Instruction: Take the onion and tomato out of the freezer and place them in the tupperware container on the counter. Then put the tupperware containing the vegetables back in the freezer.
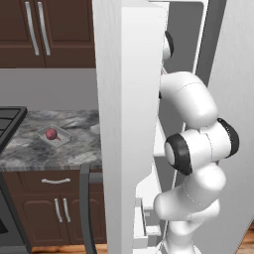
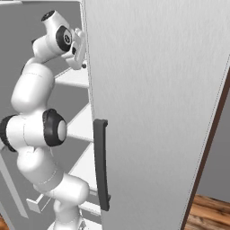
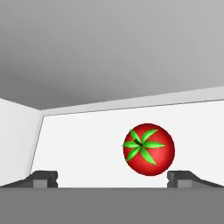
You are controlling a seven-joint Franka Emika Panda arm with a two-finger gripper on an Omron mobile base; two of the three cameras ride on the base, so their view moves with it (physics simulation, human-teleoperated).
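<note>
The arm [image 1: 191, 149] is glossy white, built of rounded, bulbous segments joined by black ring-shaped joints with pale grey end caps. Its wrist carries a white block-shaped hand. The tool [image 3: 112, 179] ends in two small dark grey, blocky fingertips [image 3: 43, 178] with squared ends.

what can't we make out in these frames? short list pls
- Left base view: the claw and the tomato's shelf are hidden behind the open freezer door.
- Right base view: the counter is out of frame, and the other door blocks part of the shelves.
- Hand view: tomato sits ahead of the open claw, off to one side; how far ahead is unclear.
- Left base view: onion in tupperware container too small for detail.
</note>
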